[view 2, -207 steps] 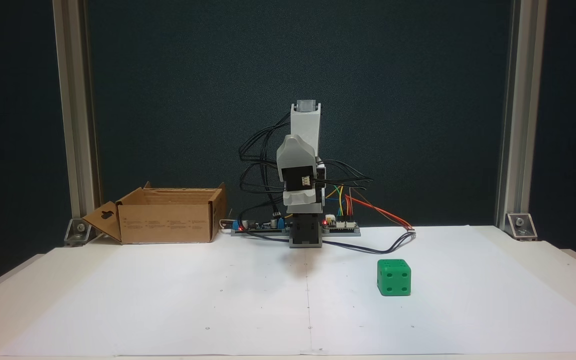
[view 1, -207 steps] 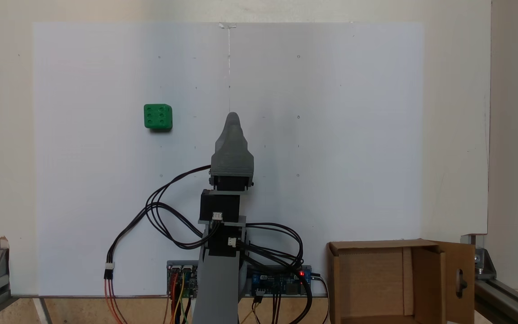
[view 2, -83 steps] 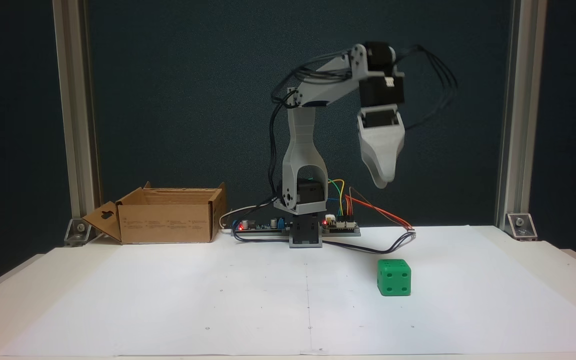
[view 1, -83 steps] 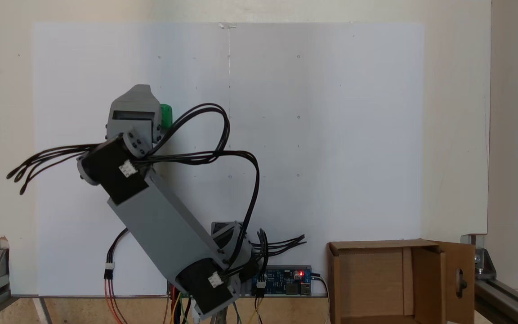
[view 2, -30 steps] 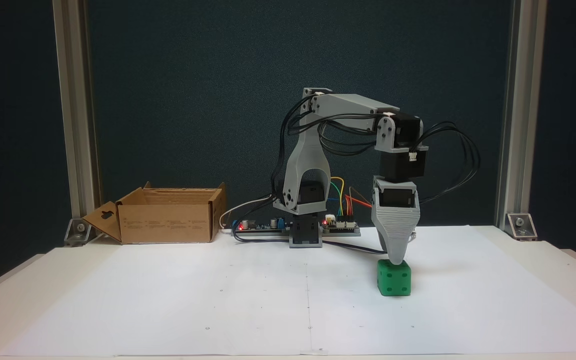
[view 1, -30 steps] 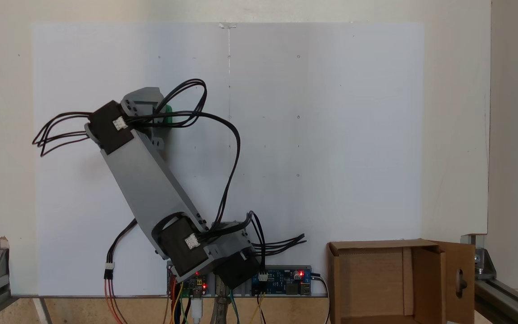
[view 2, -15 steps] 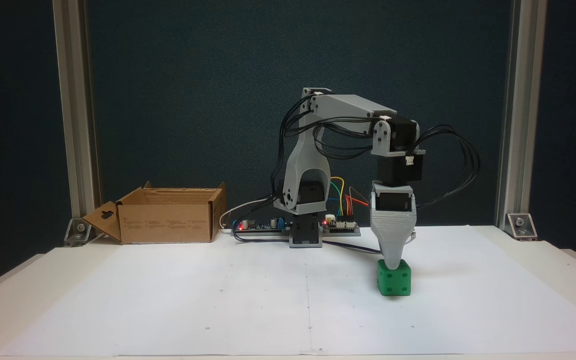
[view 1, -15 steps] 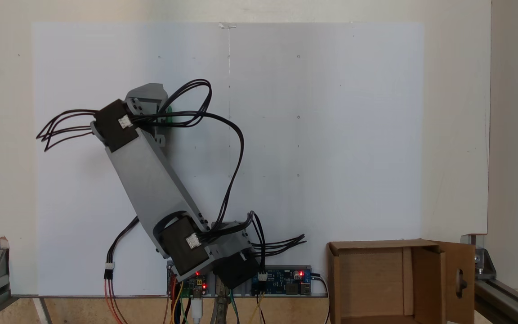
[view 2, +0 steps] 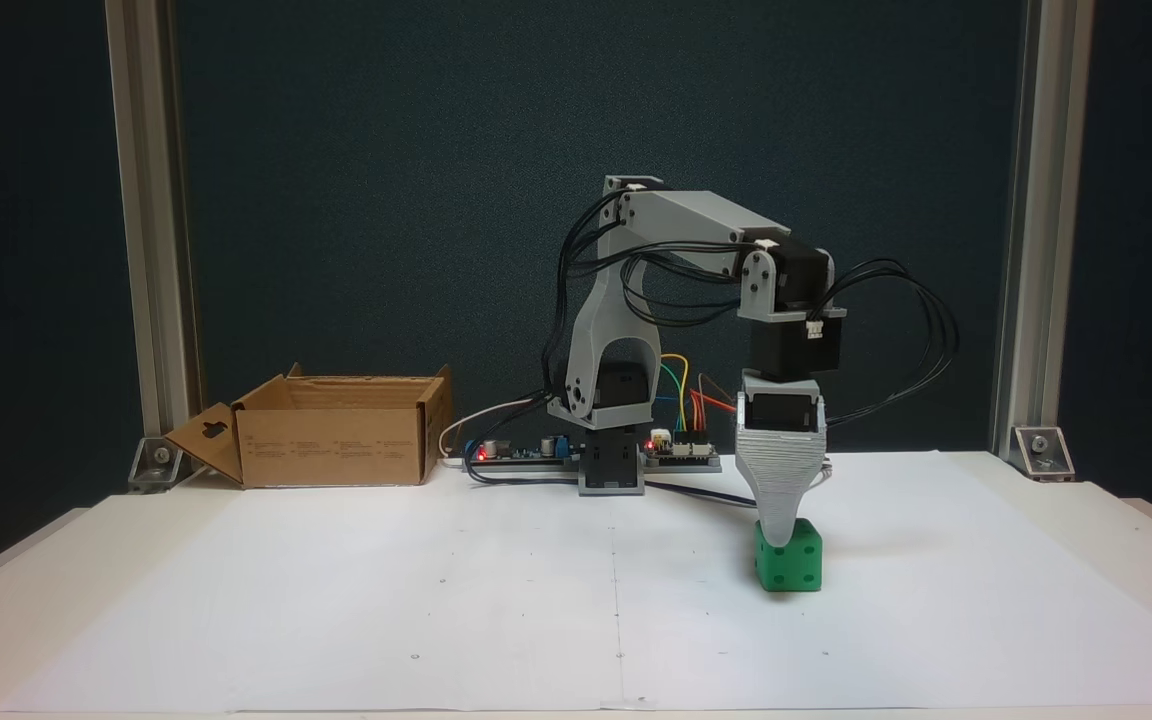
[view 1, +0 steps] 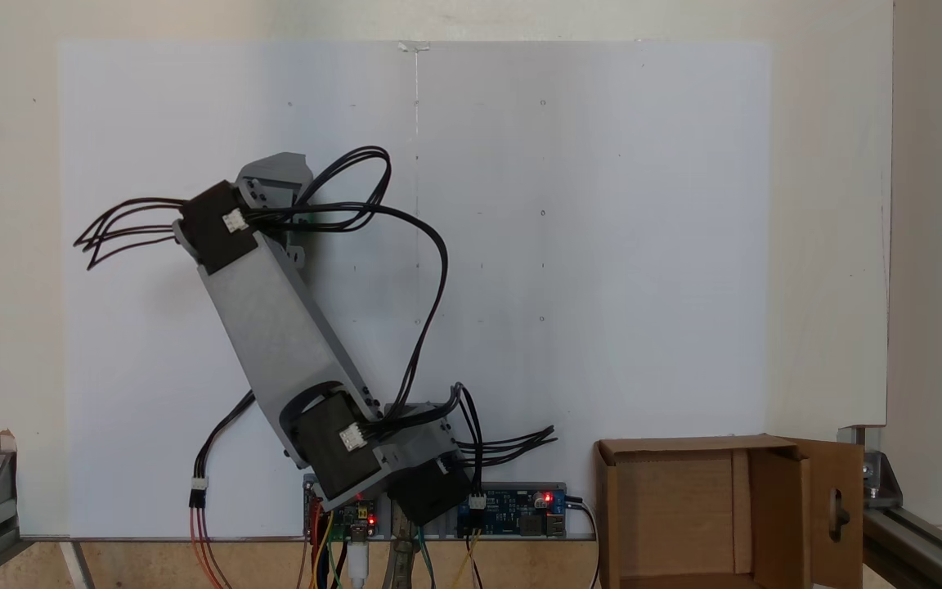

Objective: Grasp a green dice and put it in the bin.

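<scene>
The step in hand was the reach for the grasp: the gripper (view 2: 781, 535) had sunk lower over the green dice (view 2: 789, 567), which sat toward the paper sheet's (view 2: 496, 600) right edge in that fixed view. The jaws stood slightly apart. Next it needed a firm close, then a carry to the bin (view 2: 336, 432) at the far left corner.

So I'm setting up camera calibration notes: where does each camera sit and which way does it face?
A fixed view: overhead, looking straight down on the white sheet; shows the arm from above and the open bin.
Another fixed view: raised above the table in front, facing the arm's base; shows the whole arm, its gripper down on the green dice.
Shared: arm, bin, sheet, circuit boards.
</scene>
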`<act>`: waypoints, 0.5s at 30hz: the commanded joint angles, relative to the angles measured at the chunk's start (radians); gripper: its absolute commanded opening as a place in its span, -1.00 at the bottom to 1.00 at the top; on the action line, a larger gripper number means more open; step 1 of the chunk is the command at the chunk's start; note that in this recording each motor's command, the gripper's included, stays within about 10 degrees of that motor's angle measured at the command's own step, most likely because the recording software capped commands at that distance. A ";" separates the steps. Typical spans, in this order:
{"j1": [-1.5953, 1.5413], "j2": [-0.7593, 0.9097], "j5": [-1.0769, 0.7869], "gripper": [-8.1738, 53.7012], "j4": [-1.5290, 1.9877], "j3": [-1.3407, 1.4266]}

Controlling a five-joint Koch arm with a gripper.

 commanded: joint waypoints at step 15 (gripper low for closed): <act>-0.035 0.002 0.081 0.63 -0.034 -0.014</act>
